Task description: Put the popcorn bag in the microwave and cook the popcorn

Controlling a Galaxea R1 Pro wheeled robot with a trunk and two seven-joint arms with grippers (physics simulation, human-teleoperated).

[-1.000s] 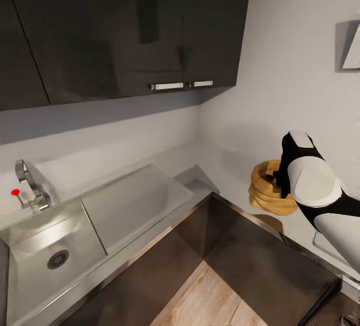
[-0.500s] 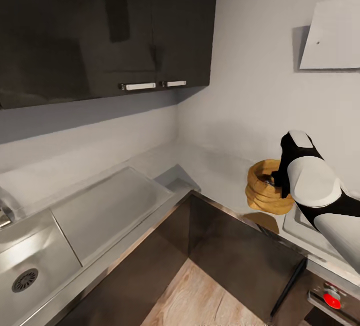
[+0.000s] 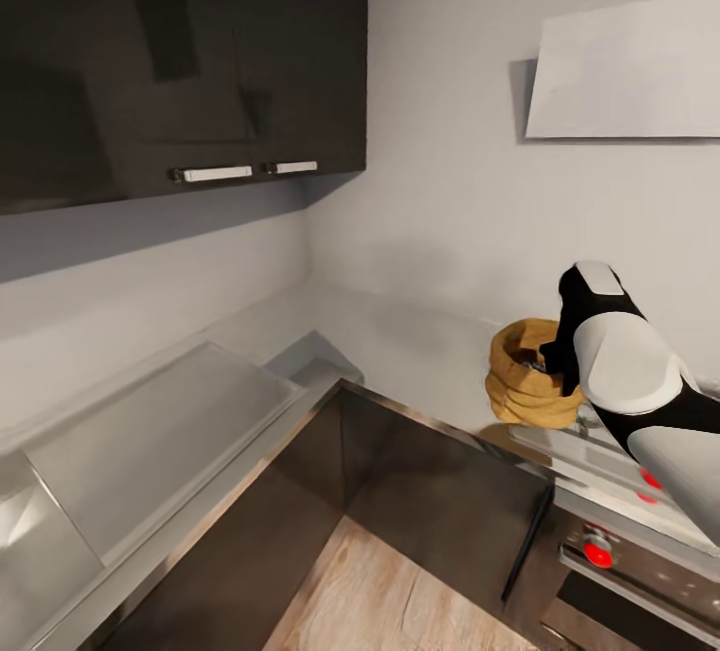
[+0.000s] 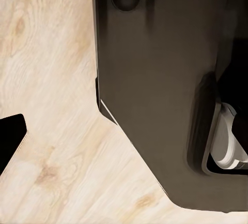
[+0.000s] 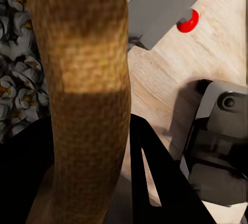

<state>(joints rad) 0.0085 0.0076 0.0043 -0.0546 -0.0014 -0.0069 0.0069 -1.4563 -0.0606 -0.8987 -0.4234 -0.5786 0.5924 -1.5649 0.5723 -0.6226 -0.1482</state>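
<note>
The popcorn bag (image 3: 528,378), a squat mustard-yellow sack with a rolled rim, hangs just above the grey countertop (image 3: 400,341) near its right end. My right gripper (image 3: 550,361) is shut on the bag's rim. In the right wrist view the yellow rim (image 5: 88,79) runs between the two black fingers (image 5: 155,182), and pale popcorn (image 5: 15,95) lies inside the bag. The left wrist view looks down at wooden floor (image 4: 51,105) and my dark base (image 4: 155,79); one black fingertip (image 4: 10,136) shows at the edge. The microwave is out of view.
A cooker with red knobs (image 3: 598,549) sits right of the bag, under a white hood (image 3: 630,71). Dark glossy wall cabinets (image 3: 180,51) hang over the corner. A steel drainboard (image 3: 150,431) lies on the left. Dark cabinet fronts (image 3: 440,501) border the wooden floor (image 3: 400,591).
The whole view has swung right: tap and sink slid off the left edge, hood and cooker knobs came in. The bag stays in my right gripper, held the same way.
</note>
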